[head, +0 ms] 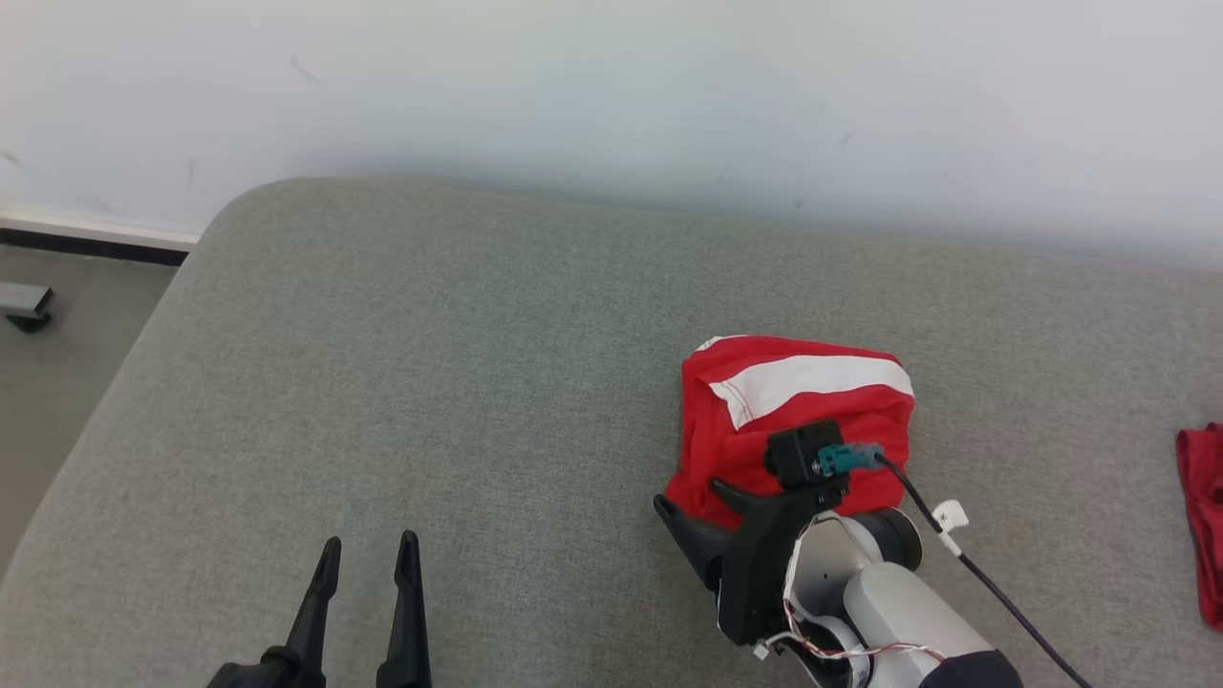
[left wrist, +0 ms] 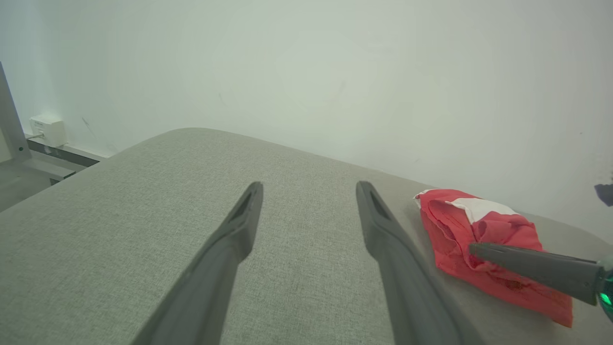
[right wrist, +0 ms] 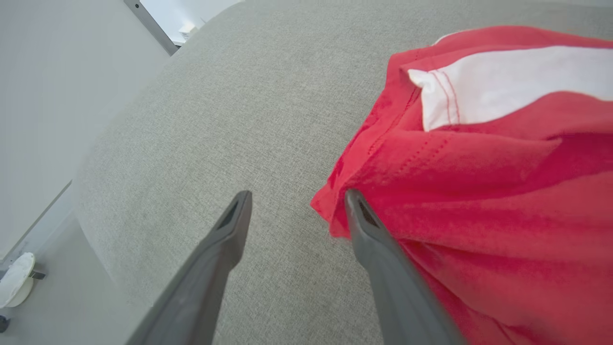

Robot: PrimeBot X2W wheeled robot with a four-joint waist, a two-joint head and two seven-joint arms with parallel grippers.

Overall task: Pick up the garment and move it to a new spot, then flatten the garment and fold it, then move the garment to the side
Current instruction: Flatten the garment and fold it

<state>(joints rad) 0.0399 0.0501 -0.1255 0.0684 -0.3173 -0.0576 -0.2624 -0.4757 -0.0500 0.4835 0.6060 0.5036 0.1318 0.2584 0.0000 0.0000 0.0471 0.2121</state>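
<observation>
- Okay, your garment: red w/ a white band, bunched in a loose folded heap on the grey cushion, right of centre in head view, a bit below mid-height.
- R gripper sits at the heap's lower-left edge. Jaws are wide apart, w/ nothing pinched betw. them.
- In R wrist view you see one finger over bare cushion and the other lying along the red hem at the corner. Can't tell if it presses on the cloth.
- L gripper is at lower left of head view, jaws spread, empty, over bare cushion, well apart from the garment.
- 2nd red cloth is at the far right edge of head view, cut off by the frame, apart from the heap.
- Dark cable runs from the R wrist cam toward lower right.
- White wall spans the top.
</observation>
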